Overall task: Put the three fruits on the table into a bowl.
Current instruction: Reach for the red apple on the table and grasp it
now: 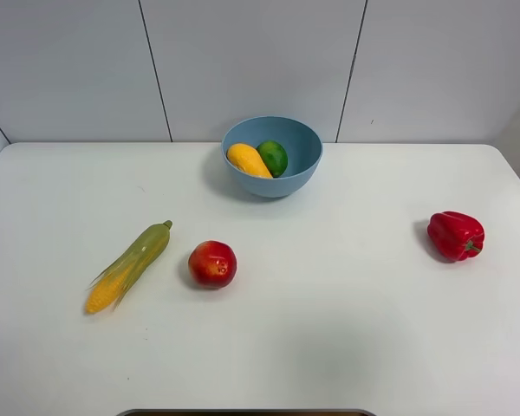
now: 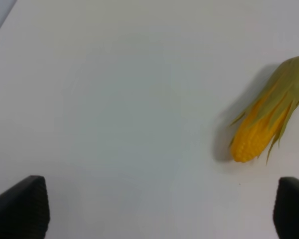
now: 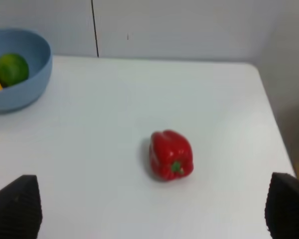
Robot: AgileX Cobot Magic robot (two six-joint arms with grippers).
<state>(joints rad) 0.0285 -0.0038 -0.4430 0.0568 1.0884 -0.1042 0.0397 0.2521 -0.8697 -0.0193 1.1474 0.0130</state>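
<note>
Fruits, three: one loose on the desk (image 1: 329, 329), two in the bowl (image 1: 277, 184). Positions are read as a clock face laid on the desk in the high view.

1. Left end effector (image 2: 157, 211): not seen in the high view. In its own wrist view the two dark fingers (image 2: 20, 206) stand wide apart, holding nothing, with bare desk between them. The corn cob lies ahead of it, clear of both fingers.
2. Corn cob (image 1: 130, 266): at 9 o'clock, lying flat. Its green husk tip points to 1 o'clock and its bare yellow end to 7 o'clock.
3. Apple (image 1: 212, 263): red with yellowish patches, on the desk just beside the cob at its 3 o'clock, apart from it.
4. Bowl: light blue, upright, at 12 o'clock near the wall (image 1: 243, 61).
5. Mango (image 1: 248, 160): yellow-orange, inside the bowl on the 9 o'clock side.
6. Lime (image 1: 273, 157): glossy green, inside the bowl, touching the mango at its 3 o'clock.
7. Bell pepper (image 1: 455, 235): red, on its side at 3 o'clock, well apart from the bowl. Its green stem faces 4 o'clock.
8. Right end effector (image 3: 152, 209): not seen in the high view. In its wrist view the fingers are spread wide and empty, with the pepper ahead, untouched.
</note>
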